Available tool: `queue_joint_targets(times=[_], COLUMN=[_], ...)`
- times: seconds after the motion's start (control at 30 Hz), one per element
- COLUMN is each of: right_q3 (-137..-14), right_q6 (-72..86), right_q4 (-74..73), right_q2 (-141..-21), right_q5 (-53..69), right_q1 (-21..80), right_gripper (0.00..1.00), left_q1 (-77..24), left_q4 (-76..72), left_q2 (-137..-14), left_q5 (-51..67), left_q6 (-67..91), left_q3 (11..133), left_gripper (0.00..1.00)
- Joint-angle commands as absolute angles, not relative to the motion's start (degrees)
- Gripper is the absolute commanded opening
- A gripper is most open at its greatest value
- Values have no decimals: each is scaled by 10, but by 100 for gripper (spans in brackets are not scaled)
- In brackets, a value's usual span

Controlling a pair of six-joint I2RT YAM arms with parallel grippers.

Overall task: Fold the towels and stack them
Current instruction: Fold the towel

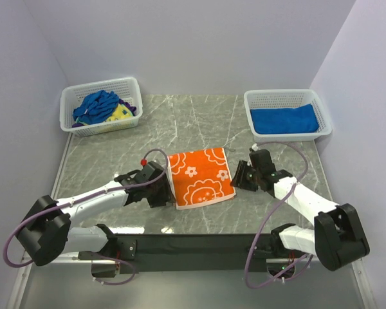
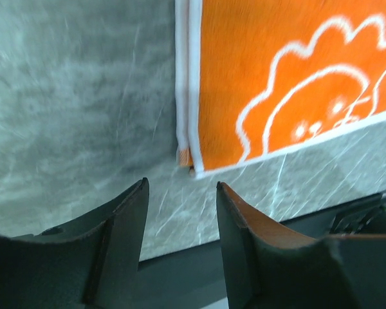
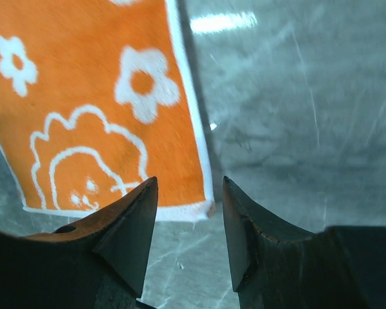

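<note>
Up front, the left pincer [image 1: 157, 185] has its jaws parted and empty just beside the left edge of the orange flower towel [image 1: 201, 178]. The right pincer [image 1: 242, 175] sits just off the towel's right edge, also apart and gripping nothing. The towel lies flat mid-table [image 1: 180, 122], toward the near edge, and at the far corners the left basket [image 1: 100, 86] holds the crumpled blue towel [image 1: 96, 106] and yellow towel [image 1: 120, 113], while the right basket [image 1: 283, 94] holds the folded blue towel [image 1: 284, 120].

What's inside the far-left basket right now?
A crumpled blue towel and a yellow towel, with purple fabric at the right edge. Anything beneath them is hidden.
</note>
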State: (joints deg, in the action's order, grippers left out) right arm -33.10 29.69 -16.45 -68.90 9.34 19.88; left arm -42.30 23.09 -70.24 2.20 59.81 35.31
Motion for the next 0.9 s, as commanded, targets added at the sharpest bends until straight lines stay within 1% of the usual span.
queue_joint_targets(times=[0.0, 0.23, 0.43, 0.63, 0.73, 0.77, 0.83, 0.87], right_q3=[-295, -242, -220, -213, -214, -215, -221, -221], right_q6=[357, 412, 433, 439, 433, 430, 426, 424], right_q4=[-154, -113, -61, -47, -52, -58, -61, -62], right_q2=[-651, -639, -652, -656, -643, -641, -637, -635], right_q5=[75, 94, 123, 131, 117, 116, 113, 113], right_q1=[192, 189, 188, 190, 190, 189, 190, 189], right_gripper=[52, 49, 43, 36, 28, 22, 16, 10], left_q1=[-436, -454, -464, -465, -464, -465, -467, -468], left_q4=[223, 201, 214, 235, 234, 232, 227, 227], left_q2=[-701, -729, -740, -725, -725, -726, -733, -735], left_q5=[47, 52, 33, 11, 10, 13, 15, 16], left_q6=[614, 640, 653, 676, 692, 696, 707, 711], left_q3=[345, 349, 363, 376, 378, 377, 378, 380], left_gripper=[52, 51, 51, 50, 50, 50, 50, 49])
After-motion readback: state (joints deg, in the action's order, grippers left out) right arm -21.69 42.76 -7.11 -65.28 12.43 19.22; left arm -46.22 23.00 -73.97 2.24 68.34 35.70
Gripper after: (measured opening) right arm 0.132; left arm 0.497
